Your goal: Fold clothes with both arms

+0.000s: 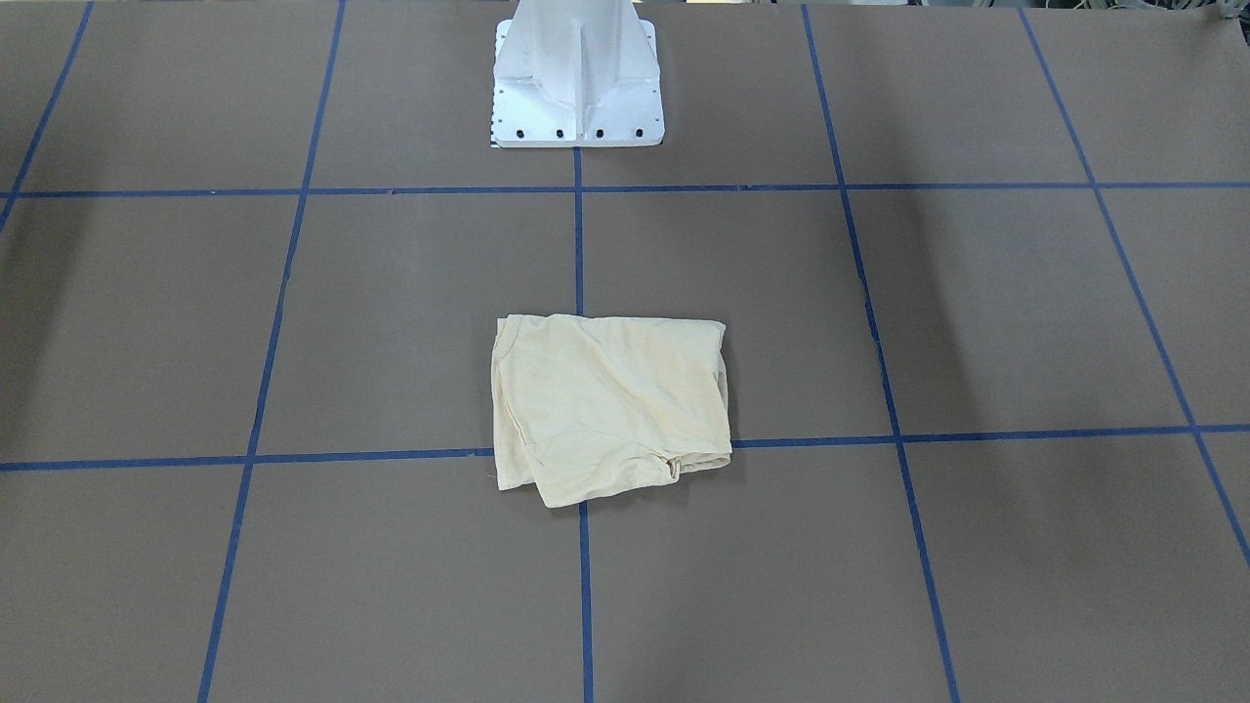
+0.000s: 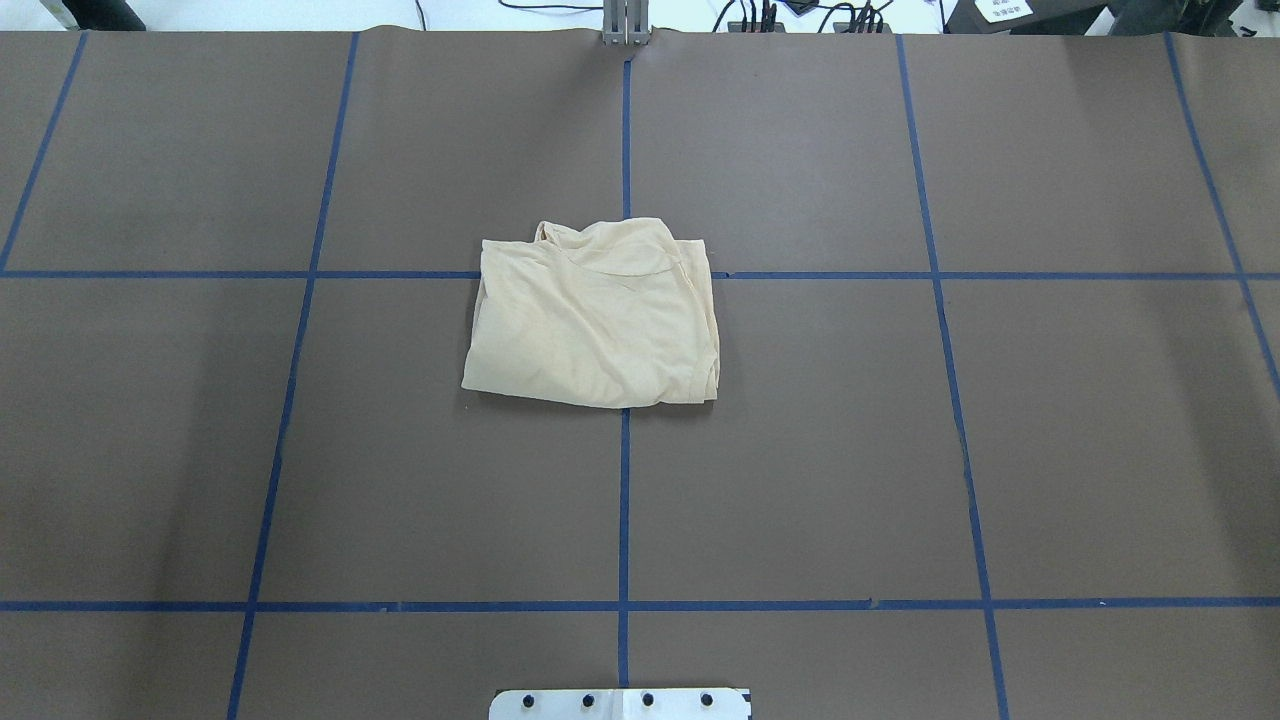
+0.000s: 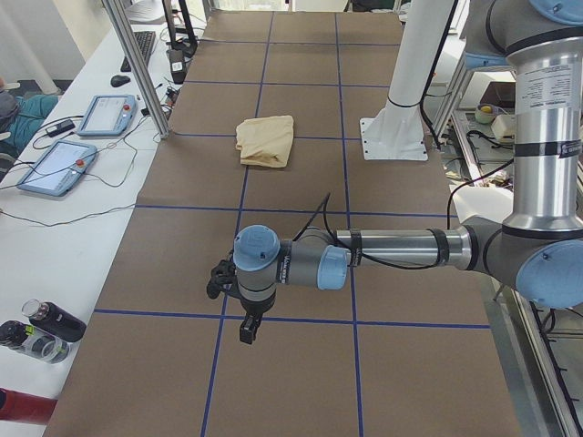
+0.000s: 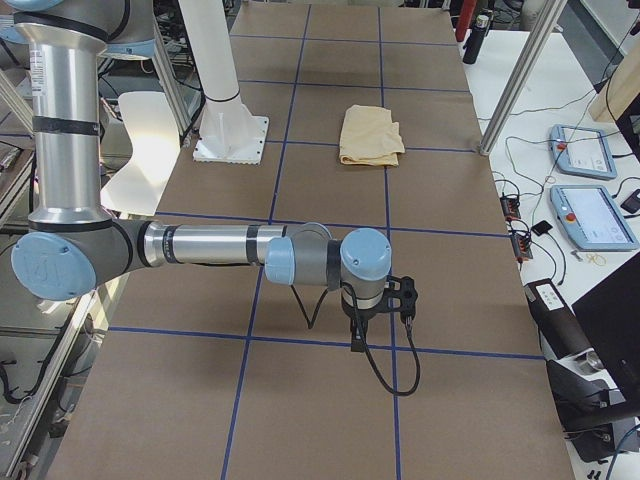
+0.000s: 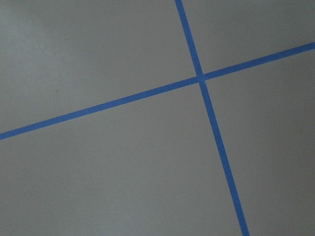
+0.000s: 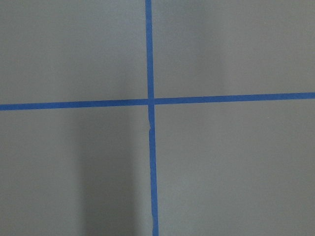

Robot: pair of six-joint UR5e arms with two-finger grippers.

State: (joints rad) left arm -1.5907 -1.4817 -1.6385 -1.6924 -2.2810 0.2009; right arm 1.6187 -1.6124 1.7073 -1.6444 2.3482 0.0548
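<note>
The pale cream-yellow T-shirt (image 1: pixel 610 405) lies folded into a compact rectangle at the table's middle, over a blue tape cross; it also shows in the overhead view (image 2: pixel 595 315) and both side views (image 3: pixel 266 141) (image 4: pixel 370 135). Its print is hidden. My left arm's gripper (image 3: pixel 221 278) hovers over the table's left end, far from the shirt. My right arm's gripper (image 4: pixel 403 297) hovers over the right end, also far from it. Both show only in side views, so I cannot tell whether they are open or shut. The wrist views show only brown table and tape.
The white pedestal base (image 1: pixel 578 88) stands at the robot's edge of the table. Blue tape lines (image 2: pixel 624 500) grid the brown surface. Tablets (image 3: pixel 59 164), bottles (image 3: pixel 46 323) and frame posts (image 3: pixel 137 64) stand along the operators' side.
</note>
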